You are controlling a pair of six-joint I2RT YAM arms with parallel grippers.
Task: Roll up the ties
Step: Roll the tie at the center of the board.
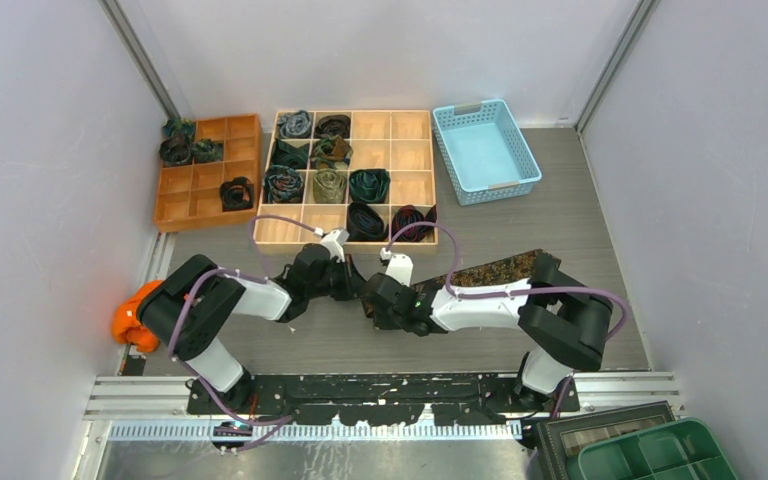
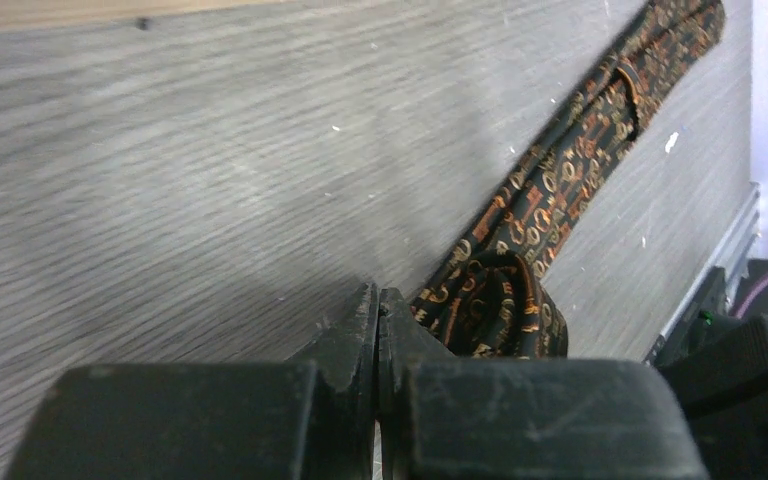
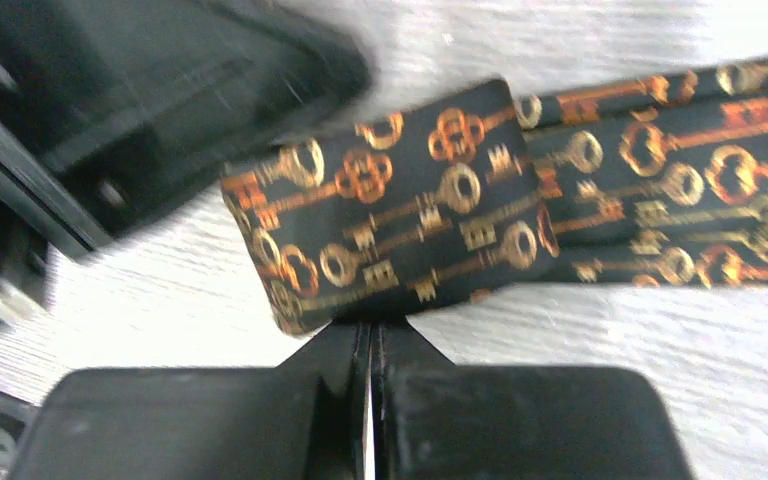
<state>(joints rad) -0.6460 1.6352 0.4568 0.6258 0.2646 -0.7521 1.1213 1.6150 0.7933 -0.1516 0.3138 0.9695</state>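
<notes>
A black fabric necktie patterned with gold and orange keys [image 1: 495, 270] [image 2: 560, 190] [image 3: 400, 230] lies on the grey wood-grain table [image 1: 560, 215], right of centre. It runs as a flat strip from the far right towards the middle, partly under the right arm in the top view. Its middle end is wound into a short, thick roll, which the two wrist views show close up.

The left gripper [image 1: 353, 283] [image 2: 378, 320] has its black fingers pressed together with only a thin slit between them. The tips rest low on the table just beside the roll, to its left. The right gripper [image 1: 373, 300] [image 3: 372, 340] is also closed finger to finger. Its tips sit right at the near edge of the roll, and I cannot tell whether any fabric is pinched between them. The two grippers nearly meet at the middle of the table.

Farther back stands a pale wooden tray divided into square compartments [image 1: 390, 125], several of them holding rolled ties [image 1: 368, 185] in dark green, black, red and grey-blue. To its left is a smaller orange compartment tray [image 1: 185, 195] with a few more dark rolls. To its right is a light blue perforated plastic basket [image 1: 485, 150]. A bright orange cloth lump [image 1: 135, 315] lies at the table's left edge beside the left arm. A green plastic bin [image 1: 660, 455] sits at the near right corner.
</notes>
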